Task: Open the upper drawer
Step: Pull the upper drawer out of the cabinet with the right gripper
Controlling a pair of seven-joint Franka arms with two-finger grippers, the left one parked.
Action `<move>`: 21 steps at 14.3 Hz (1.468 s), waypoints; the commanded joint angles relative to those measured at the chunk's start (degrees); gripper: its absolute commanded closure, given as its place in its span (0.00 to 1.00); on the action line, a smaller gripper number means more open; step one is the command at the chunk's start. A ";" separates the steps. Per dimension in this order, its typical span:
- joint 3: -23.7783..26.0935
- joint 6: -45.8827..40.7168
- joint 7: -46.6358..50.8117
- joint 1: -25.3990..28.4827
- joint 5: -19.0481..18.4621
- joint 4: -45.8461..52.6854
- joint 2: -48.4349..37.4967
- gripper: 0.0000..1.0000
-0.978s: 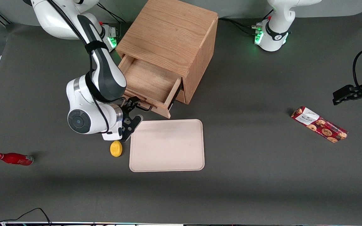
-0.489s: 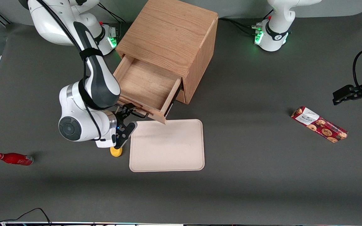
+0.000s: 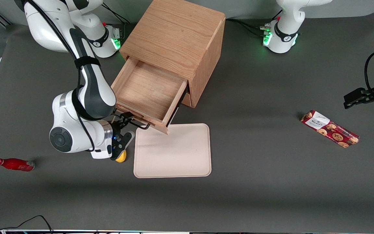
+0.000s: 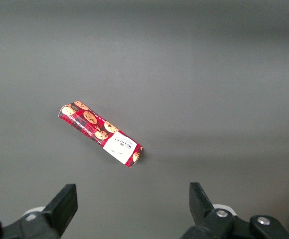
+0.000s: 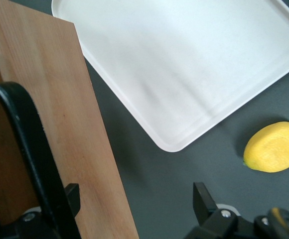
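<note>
a: drawer status? upper drawer (image 3: 143, 91) is sitting pulled well out of the oak cabinet (image 3: 177, 35), front edge overhanging the tray (image 3: 174, 152).

b: gripper (image 3: 124, 127) is hanging at the dark bar handle (image 3: 131, 118), one finger beside the bar, other finger apart over the table. jaws are spread, clamping nothing i can see.

a: handling?

b: guessing stiff wood, light since it's empty, sliding on rails. handle is thin and rigid, so hook or pinch it mid-bar. lemon (image 5: 274, 147) is lying near the gripper.
</note>
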 commanded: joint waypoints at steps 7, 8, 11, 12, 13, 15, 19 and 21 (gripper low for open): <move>3.10 -1.08 -1.55 -4.70 -0.53 5.64 4.08 0.00; 3.72 -1.08 -1.55 -5.14 -0.62 5.64 4.25 0.00; 3.90 -1.08 -2.25 -6.11 -0.62 7.13 5.13 0.00; 3.99 -1.08 -2.26 -6.72 -0.62 7.66 5.48 0.00; 4.25 -1.08 -2.26 -6.82 -0.62 7.92 5.83 0.00; 4.25 -1.08 -2.26 -7.34 -0.62 8.28 6.01 0.00; 4.34 -1.08 -2.52 -7.96 -0.71 8.63 6.10 0.00; 4.25 -1.08 -2.35 -7.87 -0.62 8.54 5.40 0.00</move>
